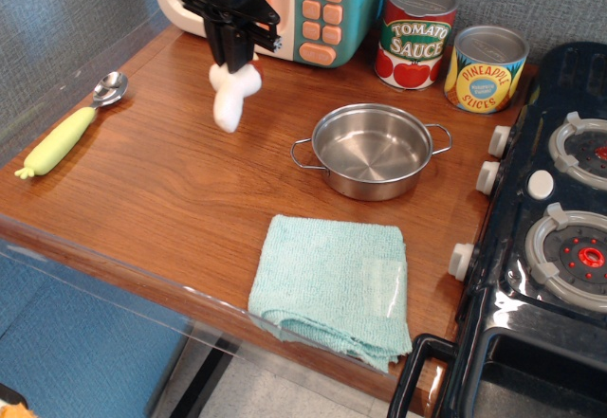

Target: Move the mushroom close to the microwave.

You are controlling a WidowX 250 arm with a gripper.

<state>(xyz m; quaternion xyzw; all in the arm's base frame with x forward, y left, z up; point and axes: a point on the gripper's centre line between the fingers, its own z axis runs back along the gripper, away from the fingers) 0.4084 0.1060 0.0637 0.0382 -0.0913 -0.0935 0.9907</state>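
Observation:
The mushroom is white and hangs stem-down from my gripper, which is shut on its cap end. It is held above the wooden table, just in front of the microwave. The microwave stands at the back with a cream body, a teal panel and peach-orange buttons. My black arm covers part of its door. The brown top of the mushroom is partly hidden by the fingers.
A steel pot sits mid-table. A tomato sauce can and a pineapple can stand at the back right. A spoon with a yellow-green handle lies at the left. A teal cloth lies at the front edge. A black toy stove is at the right.

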